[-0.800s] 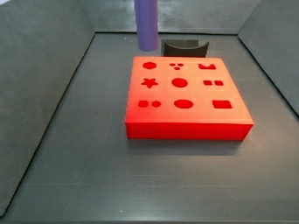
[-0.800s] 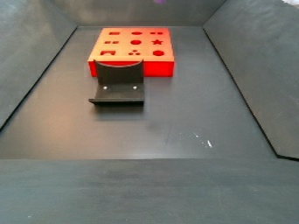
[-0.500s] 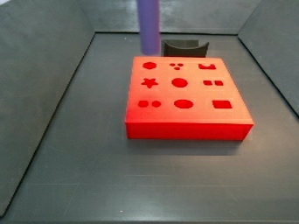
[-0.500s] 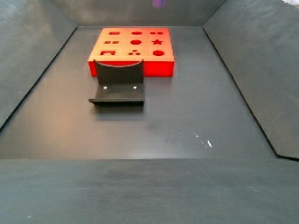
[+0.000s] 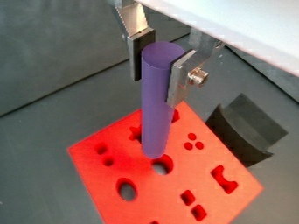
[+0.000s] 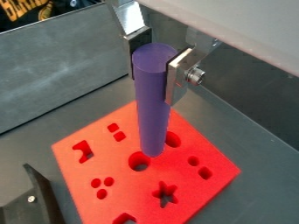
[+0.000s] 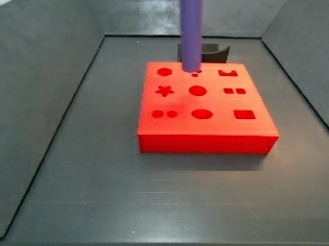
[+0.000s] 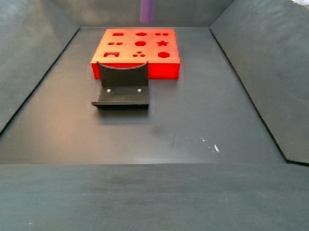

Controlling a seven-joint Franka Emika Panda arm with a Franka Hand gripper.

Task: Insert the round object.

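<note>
Round object (image 5: pixel 156 101) is matte purple, uniform, no markings; same purple in a side view (image 7: pixel 191 34). Gripper (image 6: pixel 156 59), clamped on the peg's upper end above the block: silver plate fingers (image 5: pixel 132 19) with dark pads. Red block (image 7: pixel 203 106) is bright red all over, its cut-out shapes showing as darker red. Fixture (image 8: pixel 122 87) is dark grey to black. Floor (image 8: pixel 157 135) is dull dark grey, walls (image 7: pixel 52 24) a lighter grey.

Above the red block (image 7: pixel 206 106), the round object's (image 7: pixel 191 36) top and the gripper (image 5: pixel 163 63) are cut off in both side views; its lower tip hides a hole in a wrist view.
</note>
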